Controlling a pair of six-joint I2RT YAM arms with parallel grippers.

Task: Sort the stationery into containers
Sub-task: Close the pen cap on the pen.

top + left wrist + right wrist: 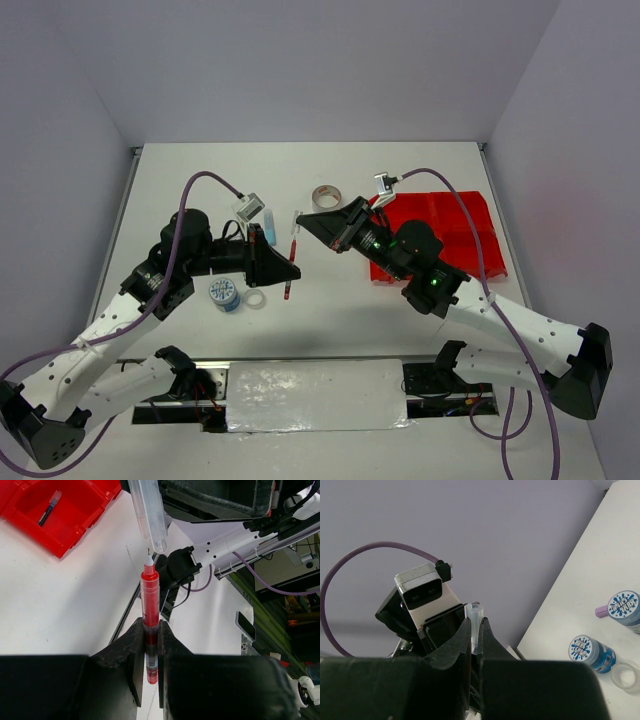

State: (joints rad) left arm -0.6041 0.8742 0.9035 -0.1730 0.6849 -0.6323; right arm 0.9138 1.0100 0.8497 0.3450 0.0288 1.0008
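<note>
My left gripper (pixel 290 268) is shut on a thin red pen (pixel 291 262) and holds it above the table, tip toward the right arm; the left wrist view shows the pen (pixel 149 600) clamped between the jaws (pixel 150 645). My right gripper (pixel 304 222) is shut on a clear pen cap (pixel 475 616), whose open end (pixel 150 520) hangs just beyond the pen tip. The red bin (pixel 480 215) lies at the right, with a blue pen (pixel 48 509) in one compartment (pixel 80 527).
A grey tape roll (pixel 325 197) lies far centre. A blue-white jar and a clear tape ring (pixel 255 299) lie under the left arm. The right wrist view shows two jars with patterned lids (pixel 592 652), a lilac marker (pixel 601 611) and the ring (pixel 626 676).
</note>
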